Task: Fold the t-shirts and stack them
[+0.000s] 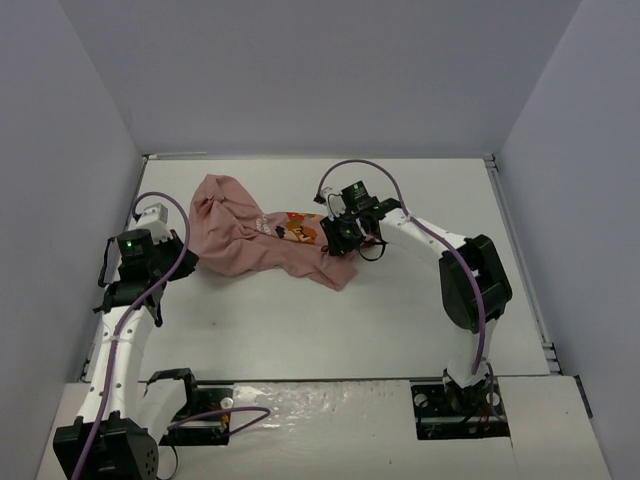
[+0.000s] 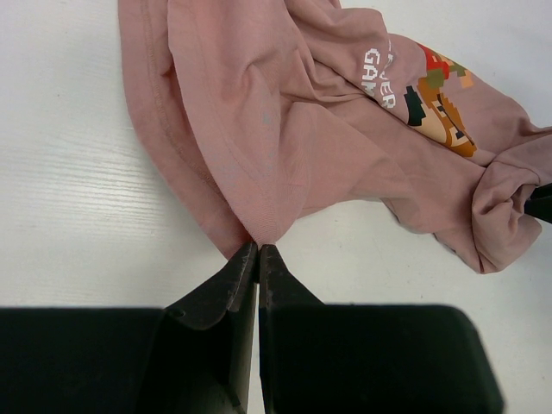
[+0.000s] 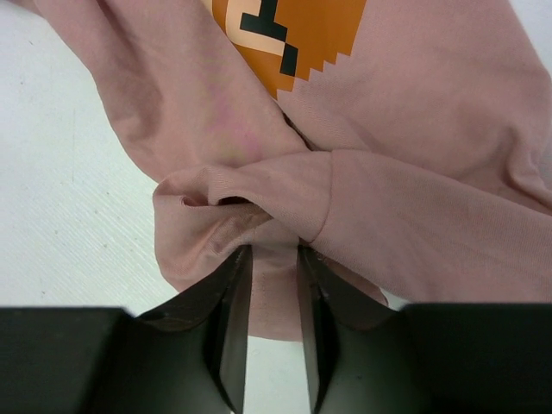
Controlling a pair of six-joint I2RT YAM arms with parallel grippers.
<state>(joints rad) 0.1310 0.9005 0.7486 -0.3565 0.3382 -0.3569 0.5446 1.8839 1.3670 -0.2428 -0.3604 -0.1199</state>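
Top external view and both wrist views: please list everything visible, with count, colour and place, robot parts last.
t-shirt: one, dusty pink with an orange-brown chest graphic and white lettering, crumpled on the middle-left of the table between the two grippers.
table: one, white, filling the enclosure floor.
walls: three, pale grey, at the far side, left and right.
cables: two, purple, one running along each arm.
arms: two, white with black joints; left arm on the left, right arm on the right.
left gripper: one, black, shut on the shirt's left edge.
right gripper: one, black, jaws narrowly apart with a shirt fold between them; grip unclear.
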